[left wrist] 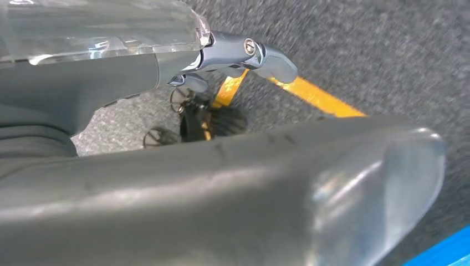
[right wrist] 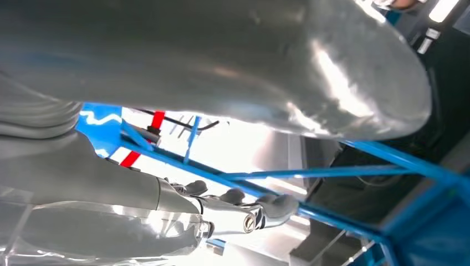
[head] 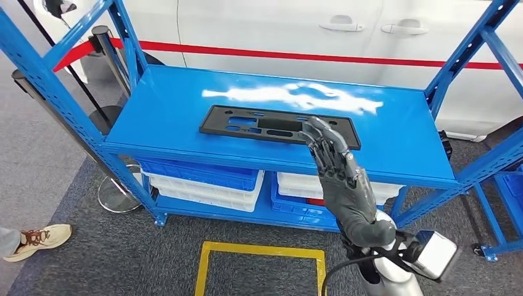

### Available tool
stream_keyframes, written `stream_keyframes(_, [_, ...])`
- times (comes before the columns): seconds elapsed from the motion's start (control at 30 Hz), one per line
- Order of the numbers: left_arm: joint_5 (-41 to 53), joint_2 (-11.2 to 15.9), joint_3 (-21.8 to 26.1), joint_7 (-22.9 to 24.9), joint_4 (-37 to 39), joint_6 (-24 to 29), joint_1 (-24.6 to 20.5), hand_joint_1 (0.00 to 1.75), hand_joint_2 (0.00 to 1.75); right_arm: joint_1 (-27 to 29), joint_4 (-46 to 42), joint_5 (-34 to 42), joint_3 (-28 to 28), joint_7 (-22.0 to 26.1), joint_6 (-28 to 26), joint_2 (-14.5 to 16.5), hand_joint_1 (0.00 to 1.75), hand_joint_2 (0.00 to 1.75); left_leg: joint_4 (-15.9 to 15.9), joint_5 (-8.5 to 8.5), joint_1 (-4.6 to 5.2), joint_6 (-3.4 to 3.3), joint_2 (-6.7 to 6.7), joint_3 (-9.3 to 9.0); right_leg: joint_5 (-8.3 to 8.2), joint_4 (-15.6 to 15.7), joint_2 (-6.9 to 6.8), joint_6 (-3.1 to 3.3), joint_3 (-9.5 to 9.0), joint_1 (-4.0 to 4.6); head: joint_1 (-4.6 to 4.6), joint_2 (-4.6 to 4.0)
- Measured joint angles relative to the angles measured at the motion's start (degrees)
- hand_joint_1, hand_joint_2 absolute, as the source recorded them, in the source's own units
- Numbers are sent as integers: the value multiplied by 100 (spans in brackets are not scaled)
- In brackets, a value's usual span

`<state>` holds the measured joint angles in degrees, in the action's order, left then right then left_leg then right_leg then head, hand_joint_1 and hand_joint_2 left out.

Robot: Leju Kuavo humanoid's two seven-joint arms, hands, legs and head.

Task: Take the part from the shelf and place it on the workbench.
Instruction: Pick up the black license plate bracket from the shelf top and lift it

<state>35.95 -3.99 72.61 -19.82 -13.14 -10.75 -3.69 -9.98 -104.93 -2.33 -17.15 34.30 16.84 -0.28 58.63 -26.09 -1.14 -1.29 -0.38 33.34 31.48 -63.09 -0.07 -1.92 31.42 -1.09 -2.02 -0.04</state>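
Nearest, a yellow square [head: 259,266] is taped on the grey carpet. Above it the right hand [head: 338,177] reaches up over the front edge of the blue shelf [head: 160,102], its fingers spread and holding nothing, fingertips [head: 313,125] at the right part of the black part [head: 247,124]; contact cannot be told. The part lies flat mid-shelf. The left hand [left wrist: 244,52] hangs over the carpet, fingers apart. Beyond stands a white car [head: 296,31].
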Motion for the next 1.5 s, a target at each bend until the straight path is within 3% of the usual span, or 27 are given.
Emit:
stream_keyframes(0.1, [0, -1, 9, -2, 0, 2, -2, 0, 0, -26, 188, -6, -43, 2, -18, -3, 0, 0, -2, -102, 36, -57, -13, -108, 298, -1020, 1, -6, 726, 2, 7, 0])
stream_keyframes(0.13, [0, -1, 10, -2, 0, 2, 5, 0, 0, -24, 238, -6, -52, 1, -18, -6, 0, 0, -2, -145, 54, -61, -22, -162, 231, -1109, 1, 13, 872, 12, 7, 0])
stream_keyframes(0.17, [0, -2, 11, -2, 1, 2, 12, 0, 0, -25, 277, -6, -62, 1, -23, -8, 0, 0, -3, -193, 72, -61, -30, -228, 45, -992, 2, 49, 916, 29, 7, 0])
stream_keyframes(0.23, [0, -14, 12, -2, 4, 2, 22, 0, 0, -38, 339, 1, -81, -9, -85, -12, 0, 0, -11, -297, 98, -52, -39, -372, -523, -319, 3, 176, 763, 95, 6, 0])
stream_keyframes(0.3, [-2, -35, 14, -6, 13, 8, 11, 0, 0, -70, 420, 19, -100, -22, -217, -14, 0, 0, -34, -373, 103, -16, -46, -456, -752, 206, 4, 294, 618, 164, -3, 0])
stream_keyframes(0.37, [-5, -48, 18, -8, 20, 21, -2, 0, 0, -108, 523, 59, -113, -8, -363, -16, 0, 0, -42, -388, 107, 51, -41, -521, -709, 366, 8, 355, 566, 196, 0, 0])
stream_keyframes(0.47, [-7, -43, 22, -12, 21, 34, -14, 0, 0, -158, 652, 114, -122, 22, -511, -18, 0, 0, 138, -467, 112, 138, -14, -537, -704, 519, 8, 392, 349, 141, 4, 0])
stream_keyframes(0.53, [1, -42, 25, -19, 21, 35, -30, 0, 0, -183, 714, 125, -123, 28, -557, -18, 0, 0, 674, -692, 85, 187, -4, -247, -647, 560, -1, 410, 233, 120, -5, 0])
stream_keyframes(0.6, [14, -45, 26, -25, 22, 27, -26, 0, 0, -175, 772, 129, -122, 44, -580, -18, 0, 0, 1299, -911, 52, 237, 0, 205, -558, 555, 1, 411, 154, 119, -8, 0])
stream_keyframes(0.63, [21, -45, 26, -28, 22, 21, -12, 0, 0, -156, 795, 129, -122, 60, -597, -18, 0, 0, 1430, -900, 36, 257, 1, 359, -507, 550, 8, 400, 100, 115, -9, 0])
stream_keyframes(0.67, [31, -44, 26, -31, 22, 17, 1, 0, 0, -135, 809, 124, -122, 80, -616, -18, 0, 0, 1363, -764, 22, 278, 2, 422, -451, 544, 17, 384, 36, 107, -8, 0])
stream_keyframes(0.77, [73, -35, 26, -39, 23, 7, 23, 0, 0, -79, 823, 98, -121, 114, -657, -19, 0, 0, 452, -46, 0, 309, 12, 226, -265, 517, 25, 308, -188, 77, -6, -1])
stream_keyframes(0.83, [94, -32, 25, -54, 25, -1, 23, 0, 0, -26, 817, 82, -124, 116, -644, -19, 0, 0, 142, 85, 32, 223, 23, 151, -173, 498, 21, 233, -237, 76, -8, 0])
stream_keyframes(0.9, [113, -28, 25, -70, 26, -1, 31, 0, 0, 29, 805, 76, -139, 118, -589, -19, 0, 87, 98, 51, 52, 118, 27, 139, -125, 495, 19, 166, -242, 87, -14, 1])
stream_keyframes(0.97, [147, -24, 25, -73, 26, 28, 39, 0, 0, 54, 789, 75, -170, 117, -523, -20, 0, 175, 48, 48, 30, 63, 27, 75, -36, 391, 14, 111, -231, 78, -9, 0])
stream_keyframes(1.03, [189, -19, 23, -61, 25, 90, 25, 0, 0, 63, 784, 74, -213, 87, -462, -20, 0, 175, -5, 18, 13, 7, 29, -1, 181, -122, 12, 59, 49, 60, 2, 0])
stream_keyframes(1.1, [207, -14, 21, -29, 24, 150, 16, 0, 0, 85, 820, -30, -262, 0, -484, -27, 0, 175, -18, -36, 15, -28, 25, -56, 380, -893, 12, 24, 563, 44, 10, 0])
stream_keyframes(1.13, [208, -13, 21, -13, 24, 173, 20, 0, 0, 97, 858, -197, -290, -59, -580, -37, 0, 175, -18, -69, 15, -33, 21, -90, 362, -1129, 11, 14, 767, 36, 10, 0])
stream_keyframes(1.17, [212, -13, 22, -5, 24, 190, 28, 0, 0, 104, 908, -460, -323, -122, -746, -52, 0, 175, -18, -104, 16, -27, 14, -134, 230, -1165, 11, 12, 875, 30, 11, 0])
stream_keyframes(1.2, [219, -15, 22, -2, 24, 204, 37, 0, 0, 105, 965, -803, -363, -177, -961, -72, 0, 175, -18, -143, 15, -16, 7, -189, -8, -972, 10, 20, 866, 26, 11, 0])
stream_keyframes(1.27, [236, -27, 23, -5, 24, 210, 49, 0, 0, 96, 1080, -1497, -460, -243, -1392, -114, 0, 175, -17, -225, 22, 23, -9, -287, -518, -267, 11, 59, 647, 34, 10, 0])
stream_keyframes(1.3, [242, -33, 23, -10, 24, 209, 50, 0, 0, 80, 1138, -1790, -517, -274, -1571, -131, 0, 175, -14, -259, 30, 52, -16, -313, -646, 44, 11, 89, 532, 49, 11, 0])
stream_keyframes(1.33, [247, -38, 23, -16, 24, 207, 48, 0, 0, 57, 1199, -2036, -576, -305, -1719, -143, 0, 175, -14, -281, 37, 83, -19, -319, -682, 228, 13, 119, 468, 67, 9, 0])
stream_keyframes(1.43, [287, -44, 22, -52, 24, 190, 43, 0, 0, -21, 1423, -2765, -777, -457, -2111, -164, 0, 175, -40, -320, 41, 174, -1, -327, -623, 371, 31, 203, 425, 73, 6, 0])
stream_keyframes(1.5, [311, -47, 21, -85, 25, 174, 42, 0, 0, -95, 1616, -3302, -951, -554, -2361, -170, 0, 175, 168, -472, 38, 222, 7, -252, -623, 436, 30, 267, 370, 45, 5, 0])
